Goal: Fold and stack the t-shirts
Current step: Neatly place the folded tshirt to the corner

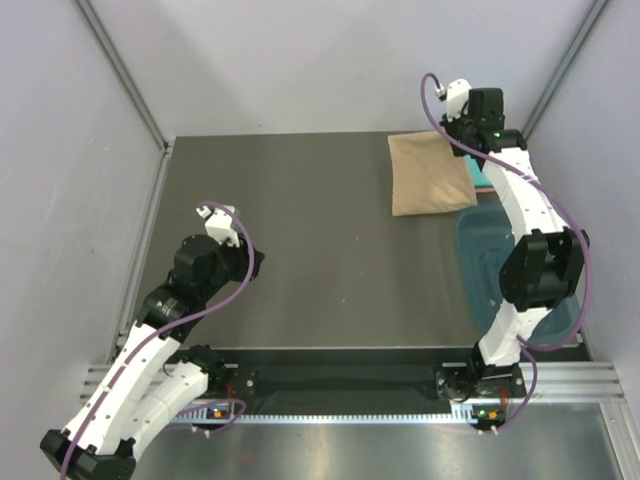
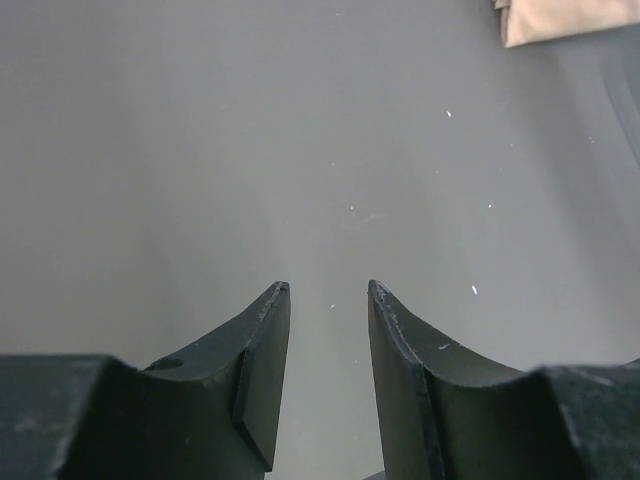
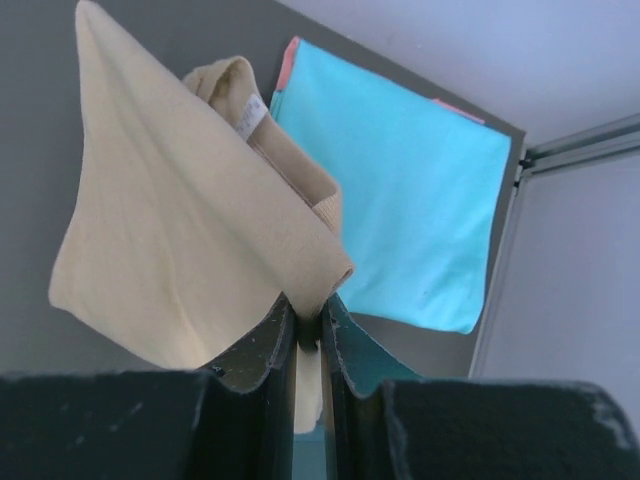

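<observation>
While the right gripper is pinching a folded edge of the tan shirt tight between its closed jaws, the cloth is draping away from the fingers in a loose flap with its collar label showing. To me it looks as though the arm is handling the shirt by that edge to settle it onto the pile. That pile is lying at the far right corner of the table: the turquoise shirt is sitting flat and folded, and a salmon-pink shirt is peeking out from beneath it along the far edges. From above, the tan shirt is hanging partly over the turquoise one, so I judge the stacking is nearing its end but not squared up. The left gripper is hanging over bare table well apart from the shirts, its jaws standing partly open and holding nothing, probably parked out of the way. A dark teal tub is sitting beside the right arm, nearer than the pile.
</observation>
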You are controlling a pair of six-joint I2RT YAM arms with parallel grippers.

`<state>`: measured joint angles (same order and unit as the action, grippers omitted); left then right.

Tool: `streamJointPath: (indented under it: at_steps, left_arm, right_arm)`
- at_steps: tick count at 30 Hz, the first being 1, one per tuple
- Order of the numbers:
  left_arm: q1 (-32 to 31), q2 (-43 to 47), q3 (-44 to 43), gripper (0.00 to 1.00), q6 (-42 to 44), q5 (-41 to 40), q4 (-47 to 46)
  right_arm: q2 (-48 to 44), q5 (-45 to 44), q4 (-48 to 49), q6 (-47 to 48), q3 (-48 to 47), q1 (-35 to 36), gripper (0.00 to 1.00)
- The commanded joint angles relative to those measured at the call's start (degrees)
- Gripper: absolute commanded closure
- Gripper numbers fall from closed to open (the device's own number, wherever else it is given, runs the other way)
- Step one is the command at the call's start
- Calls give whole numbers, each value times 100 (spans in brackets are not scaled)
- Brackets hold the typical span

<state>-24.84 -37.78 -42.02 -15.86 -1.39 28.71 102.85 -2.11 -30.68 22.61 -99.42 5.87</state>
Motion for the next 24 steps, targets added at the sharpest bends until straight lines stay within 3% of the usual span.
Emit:
streamJointPath:
  at_steps: [1, 20, 24]
  left_arm:
    - [-30, 16, -166, 58, 100, 7, -138]
    - [-118, -19, -157, 58, 100, -63, -120]
    - [-135, -45, -157, 58, 100, -90, -111]
  right_arm:
    - [-424, -114, 159, 200, -535, -103, 100]
    - [-309, -53, -237, 174, -1317, -543, 100]
    - [-248, 193, -193, 51, -1422, -920, 100]
